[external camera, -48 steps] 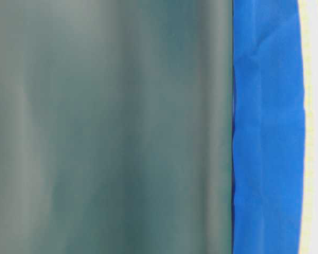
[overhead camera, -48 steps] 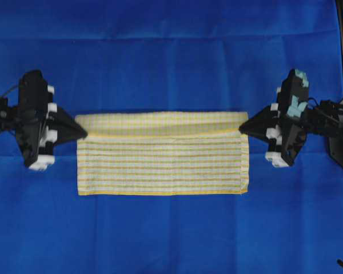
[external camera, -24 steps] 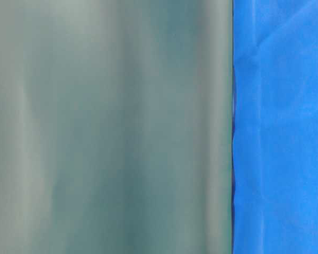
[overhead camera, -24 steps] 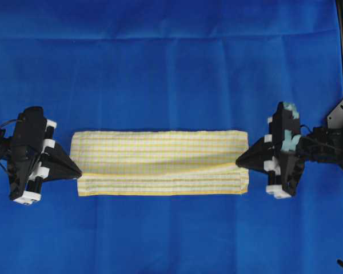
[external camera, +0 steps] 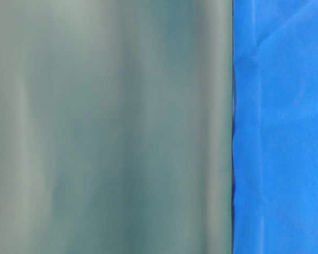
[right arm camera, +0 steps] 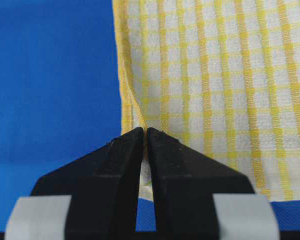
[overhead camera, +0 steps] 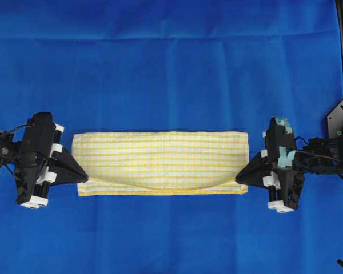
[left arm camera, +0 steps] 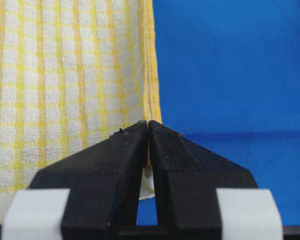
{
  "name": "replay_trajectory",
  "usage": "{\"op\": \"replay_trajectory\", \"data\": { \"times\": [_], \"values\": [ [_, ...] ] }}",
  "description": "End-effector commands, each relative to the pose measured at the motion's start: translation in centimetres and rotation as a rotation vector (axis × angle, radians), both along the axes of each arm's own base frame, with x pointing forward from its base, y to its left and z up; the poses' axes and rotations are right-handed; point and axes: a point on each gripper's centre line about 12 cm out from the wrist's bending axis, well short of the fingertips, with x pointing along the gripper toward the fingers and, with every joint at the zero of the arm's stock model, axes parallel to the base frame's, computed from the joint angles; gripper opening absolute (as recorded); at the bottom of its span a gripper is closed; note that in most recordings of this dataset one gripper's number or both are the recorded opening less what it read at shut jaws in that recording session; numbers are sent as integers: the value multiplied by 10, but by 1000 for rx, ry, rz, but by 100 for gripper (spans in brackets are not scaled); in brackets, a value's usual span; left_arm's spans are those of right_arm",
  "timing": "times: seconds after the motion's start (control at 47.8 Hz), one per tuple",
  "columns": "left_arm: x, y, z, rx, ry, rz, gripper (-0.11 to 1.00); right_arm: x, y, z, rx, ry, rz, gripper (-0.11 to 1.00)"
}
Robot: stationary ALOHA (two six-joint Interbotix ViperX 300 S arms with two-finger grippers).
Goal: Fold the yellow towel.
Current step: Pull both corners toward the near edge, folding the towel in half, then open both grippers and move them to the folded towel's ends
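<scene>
The yellow towel [overhead camera: 160, 162] lay flat across the middle of the blue cloth [overhead camera: 171, 63], already doubled into a long narrow band. The left gripper [overhead camera: 84, 177] pinched the band's near left corner, jaws pressed together with the yellow hem [left arm camera: 149, 90] caught between the tips. The right gripper [overhead camera: 239, 177] mirrored it at the near right corner, jaws likewise clamped with a sliver of checked fabric between them. Both held at the very ends, surely so the carried edge stayed taut and square. Between the two grips that upper layer's edge sagged in a shallow curve, just short of the lower layer's near hem, so the fold looked almost landed but not yet released. The table-level camera gave nothing useful: a blurred grey-green surface [external camera: 111, 127] blocked most of it, with blue cloth beside.
</scene>
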Motion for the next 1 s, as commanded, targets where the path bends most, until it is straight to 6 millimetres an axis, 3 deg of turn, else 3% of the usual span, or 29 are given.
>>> {"op": "replay_trajectory", "data": {
  "times": [0.0, 0.293, 0.335, 0.418, 0.544, 0.607, 0.669, 0.711, 0.816, 0.983],
  "values": [
    [6, -3, 7, -7, -27, -3, 2, 4, 5, 8, 15, -18, 11, 4],
    [8, -1, 9, -12, -36, 5, 3, 3, 9, 7, 28, 20, 33, 5],
    [9, 0, 10, -15, -37, 11, 6, 2, 9, 6, 28, 26, 37, 5],
    [10, 1, 11, -18, -39, 17, 23, 2, 9, 8, 29, 20, 36, 7],
    [13, 0, 18, -11, -64, 7, 60, 2, 8, 11, 28, -3, 33, 41],
    [15, 0, 23, -7, -81, 4, 73, 3, 6, 15, 21, -28, 29, 60],
    [16, 4, 27, 4, -95, 11, 72, 2, -2, 17, 4, -55, 12, 78],
    [16, 9, 29, 12, -97, 21, 69, 1, -8, 18, -4, -63, -1, 83],
    [18, 25, 34, 40, -106, 58, 67, 1, -26, 20, -28, -82, -52, 75],
    [22, 55, 31, 85, -71, 143, 67, 3, -65, 19, -64, -67, -173, 77]
  ]
}}
